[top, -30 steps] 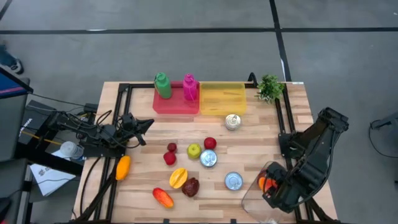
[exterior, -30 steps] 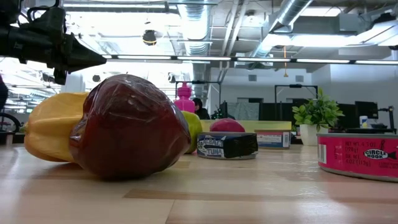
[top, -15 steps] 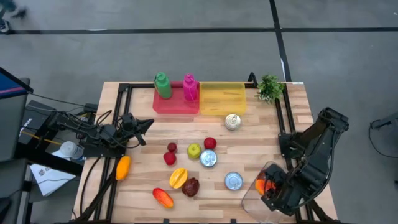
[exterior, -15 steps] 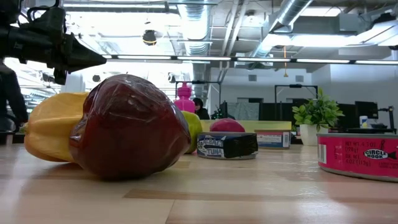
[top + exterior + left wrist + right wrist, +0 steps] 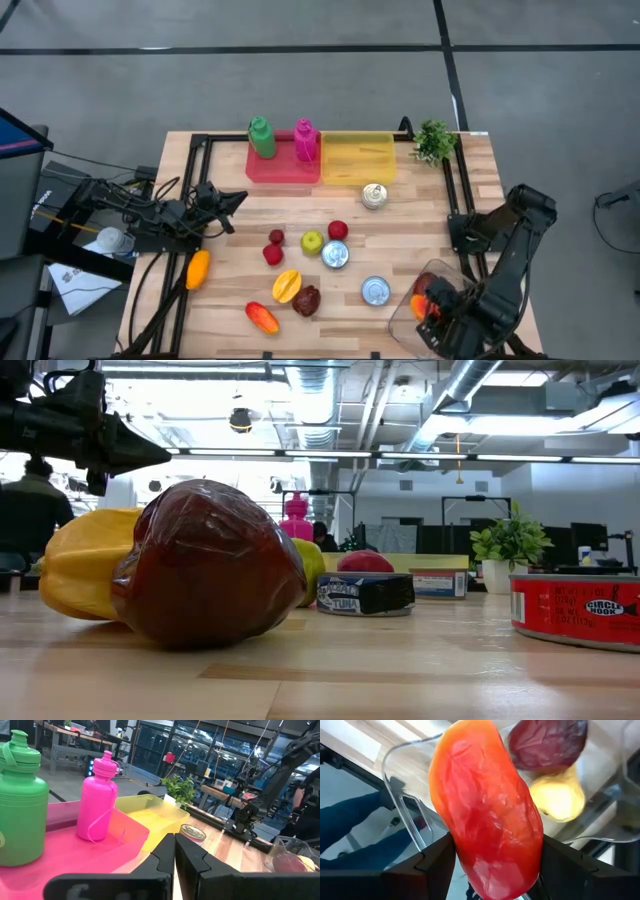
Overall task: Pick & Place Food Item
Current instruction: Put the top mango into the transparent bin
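Observation:
My right gripper (image 5: 432,308) hangs at the table's near right corner, pointing down and shut on an orange-red fruit (image 5: 485,810). Under it stands a clear container (image 5: 412,305), (image 5: 405,775) holding a dark red item (image 5: 547,742) and a yellow item (image 5: 557,797). At the table's left side my left gripper (image 5: 238,198), (image 5: 175,855) is parked level, shut and holding nothing. My right gripper pinches the orange-red fruit by its two long sides (image 5: 462,855) between both fingers (image 5: 437,865). They come from above, pointing down, and lie across the fruit. The fruit is lifted clear, over the clear container's opening.
Loose fruits (image 5: 287,285) and cans (image 5: 375,291) lie mid-table. A pink tray (image 5: 280,165) with a green bottle (image 5: 262,137) and a pink bottle (image 5: 305,140), a yellow tray (image 5: 358,157) and a small plant (image 5: 433,141) line the far edge.
My right gripper has moved toward the table's near edge and slightly down with the orange-red fruit, ending over the clear container. The fruit stays in the hold.

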